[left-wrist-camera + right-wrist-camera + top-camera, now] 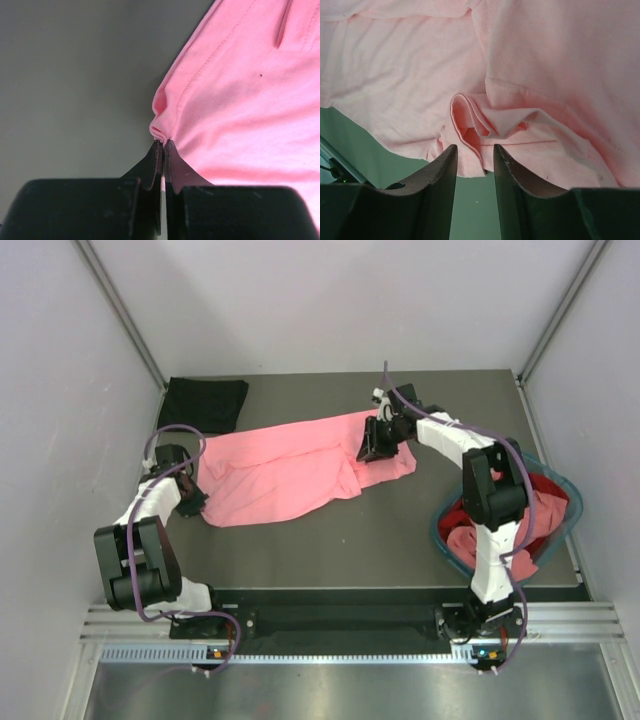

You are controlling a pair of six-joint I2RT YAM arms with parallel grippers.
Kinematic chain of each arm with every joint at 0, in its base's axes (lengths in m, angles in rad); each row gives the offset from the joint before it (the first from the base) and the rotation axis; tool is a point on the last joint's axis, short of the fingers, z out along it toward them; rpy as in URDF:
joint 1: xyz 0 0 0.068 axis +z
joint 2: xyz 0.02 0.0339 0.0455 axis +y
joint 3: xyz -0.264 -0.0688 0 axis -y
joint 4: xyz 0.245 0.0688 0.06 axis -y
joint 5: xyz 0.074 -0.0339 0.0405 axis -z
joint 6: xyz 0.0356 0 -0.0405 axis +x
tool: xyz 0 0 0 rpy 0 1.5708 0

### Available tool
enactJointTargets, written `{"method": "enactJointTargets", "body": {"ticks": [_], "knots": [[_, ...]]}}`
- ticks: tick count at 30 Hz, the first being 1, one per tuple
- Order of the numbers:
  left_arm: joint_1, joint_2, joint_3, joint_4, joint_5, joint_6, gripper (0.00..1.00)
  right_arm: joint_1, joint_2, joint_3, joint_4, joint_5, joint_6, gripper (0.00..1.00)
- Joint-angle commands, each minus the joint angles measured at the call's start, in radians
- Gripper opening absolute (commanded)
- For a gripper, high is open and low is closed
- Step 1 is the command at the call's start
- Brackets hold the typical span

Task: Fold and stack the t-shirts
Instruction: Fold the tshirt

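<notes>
A salmon pink t-shirt [280, 475] lies spread and rumpled across the middle of the table. My left gripper [195, 505] is at its near left corner, shut on a small pinch of the hem [159, 131]; the rest of the pink cloth [240, 100] stretches away to the right. My right gripper [376, 448] sits over the shirt's far right part. Its jaws [475, 148] stand apart, with a folded lip of the pink cloth [470, 125] lying loose at the tips. A folded black t-shirt [205, 402] lies at the back left. Red cloth [470, 540] fills the basket.
The round teal basket [440, 535] stands at the right edge of the table, right beside my right arm's base link. Grey walls close in the table on the left, back and right.
</notes>
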Motion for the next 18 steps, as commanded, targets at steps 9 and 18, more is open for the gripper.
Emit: {"method": "enactJointTargets", "body": {"ticks": [9,18], "knots": [[0.004,0.0,-0.014,0.031,0.005,-0.003,0.0,0.031,-0.017,0.022,0.008,0.031,-0.035,0.33],[0.004,0.001,-0.008,0.025,0.0,0.003,0.0,0.033,0.024,0.094,-0.026,0.074,-0.044,0.34]]}}
